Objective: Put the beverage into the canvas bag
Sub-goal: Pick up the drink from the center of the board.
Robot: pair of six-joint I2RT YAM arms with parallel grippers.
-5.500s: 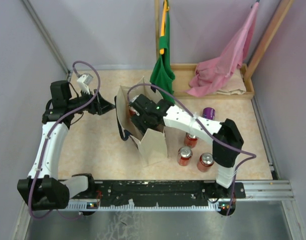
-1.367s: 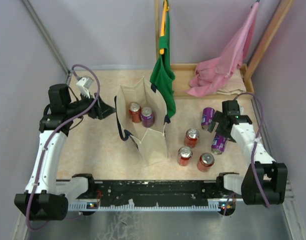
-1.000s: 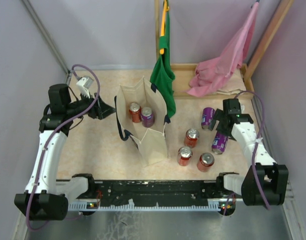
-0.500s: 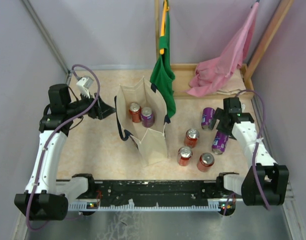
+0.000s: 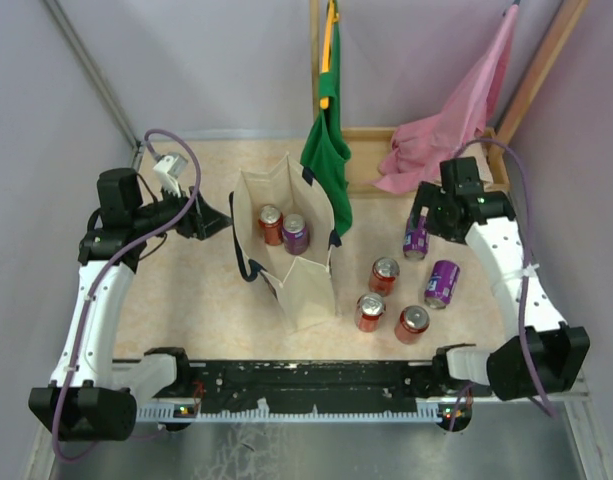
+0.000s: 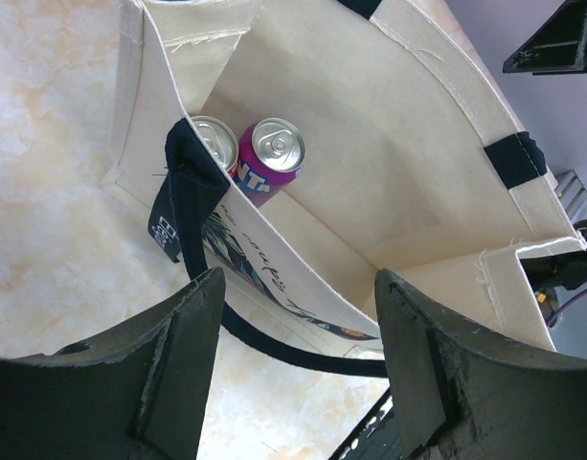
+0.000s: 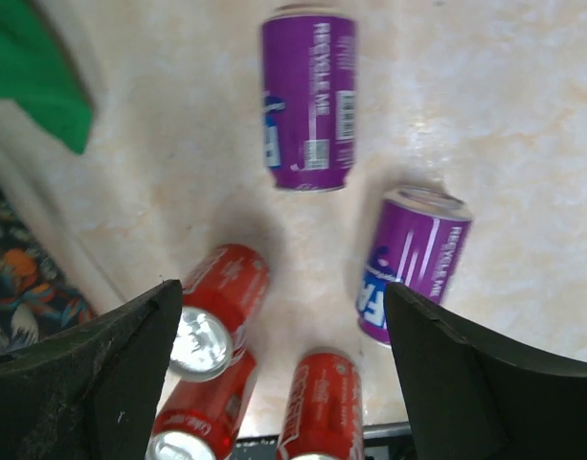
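Looking down the right wrist view, you have the right gripper point(image 7: 279, 286) with its jaws spread wide and empty. The purple aluminium beverage can point(image 7: 309, 96) sits straight ahead of them, just past the fingertips and touching neither. Its long axis runs in line with your reach, so the fingers would close on its curved sides. From this steep angle I cannot tell for sure whether it stands or lies flat. It has white lettering and a barcode along its length, and no dents show.

A second purple can point(image 7: 415, 264) lies tilted on the beige table point(image 5: 186, 300), near the right finger. Three red cans point(image 7: 216, 316) stand close by on the near side.

The cream-beige boxy canvas bag with navy strap handles point(image 5: 306, 290) stands open to your left, well apart from the can, with a red can and a purple can inside. The left gripper point(image 6: 298, 278), jaws apart and gripping nothing, waits by the bag's left wall. The right arm is clearly the nearer one.
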